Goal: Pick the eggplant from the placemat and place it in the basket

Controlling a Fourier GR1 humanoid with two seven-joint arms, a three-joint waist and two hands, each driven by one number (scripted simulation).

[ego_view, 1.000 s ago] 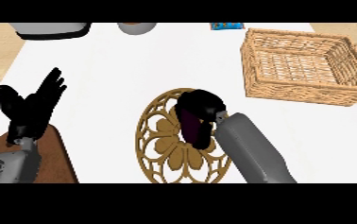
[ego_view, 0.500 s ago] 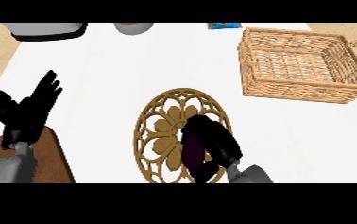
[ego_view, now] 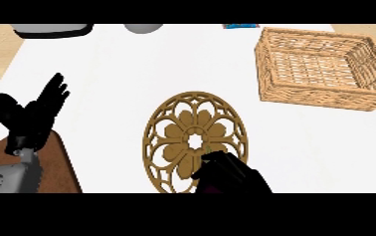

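Fingers (ego_view: 234,173) of right hand (ego_view: 238,177) curled round dark purple eggplant (ego_view: 211,184), low over placemat's near edge. Counter (ego_view: 147,70): white, beneath. Basket (ego_view: 317,66): wicker, well beyond those fingers, to their right. Placemat (ego_view: 192,135): round, golden, openwork. Left hand (ego_view: 33,115): resting far left, fingers straight.

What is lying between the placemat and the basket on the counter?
Nothing: in the head view, only bare white counter separates the placemat from the basket.
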